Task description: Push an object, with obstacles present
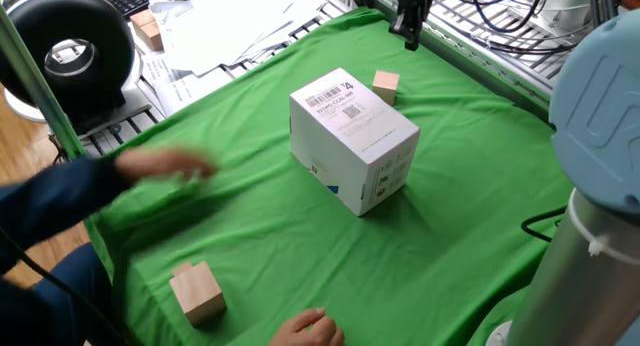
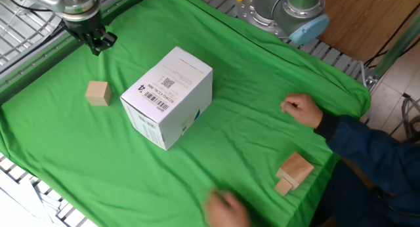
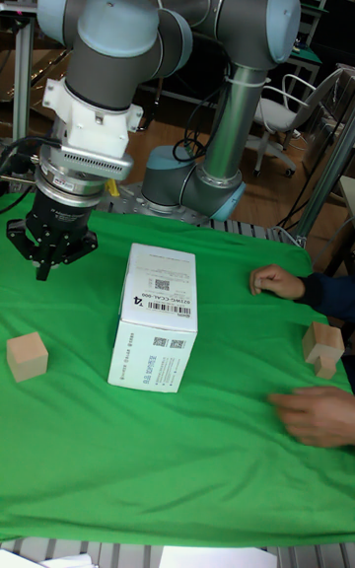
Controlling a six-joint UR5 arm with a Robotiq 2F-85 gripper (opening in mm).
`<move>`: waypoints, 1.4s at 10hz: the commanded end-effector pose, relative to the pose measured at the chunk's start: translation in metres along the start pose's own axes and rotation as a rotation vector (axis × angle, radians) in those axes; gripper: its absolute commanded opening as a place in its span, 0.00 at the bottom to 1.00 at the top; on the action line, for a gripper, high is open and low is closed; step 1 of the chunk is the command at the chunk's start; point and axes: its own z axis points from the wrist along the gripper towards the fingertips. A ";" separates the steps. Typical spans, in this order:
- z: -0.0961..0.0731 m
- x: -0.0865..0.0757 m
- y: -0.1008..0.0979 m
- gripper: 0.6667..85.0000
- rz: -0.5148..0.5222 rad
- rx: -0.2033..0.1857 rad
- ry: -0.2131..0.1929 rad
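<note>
**A:** What lies nearest on your table?

**B:** Going by the tall fixed view, the nearest stretch is bare green cloth (image 3: 177, 469). Then comes a person's hand (image 3: 314, 415) moving above it at the right, and just behind that hand a light wooden block (image 3: 323, 346) with a smaller piece against its base. A second hand (image 3: 276, 282) rests loosely curled a little beyond.

**A:** And the thing you are to push?

**B:** The small wooden cube (image 3: 27, 355) sits on the cloth at the left, apart from everything. The big white box (image 3: 156, 329) stands beside it toward the middle, with a clear strip of green between them. The box has barcode labels on its top and on its near face, and a printed "4".

**A:** Where is your gripper?

**B:** My gripper (image 3: 45, 257) hangs over the cloth beyond the cube, near the left edge, touching neither cube nor box. In the other fixed view it (image 2: 95, 43) is farther from the cube (image 2: 98, 93) than the box (image 2: 167, 96) is.

**A:** Open or closed?

**B:** My fingertips look drawn close together with nothing between them, though the dark fingers are small in every view.
</note>
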 end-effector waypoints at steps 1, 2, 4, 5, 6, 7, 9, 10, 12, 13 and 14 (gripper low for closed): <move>0.000 0.003 0.004 0.00 -0.013 -0.021 0.010; 0.009 -0.001 -0.002 0.00 -0.042 -0.034 -0.015; 0.028 -0.005 -0.015 0.00 -0.061 -0.032 -0.034; 0.035 -0.008 -0.017 0.00 -0.069 -0.029 -0.047; 0.042 -0.012 -0.019 0.00 -0.078 -0.032 -0.058; 0.045 -0.014 -0.020 0.00 -0.086 -0.032 -0.059; 0.052 -0.017 -0.021 0.00 -0.091 -0.032 -0.061; 0.055 -0.017 -0.021 0.00 -0.091 -0.034 -0.062; 0.060 -0.014 -0.022 0.00 -0.083 -0.042 -0.069; 0.063 -0.010 -0.022 0.00 -0.080 -0.046 -0.070; 0.065 -0.006 -0.019 0.00 -0.069 -0.064 -0.069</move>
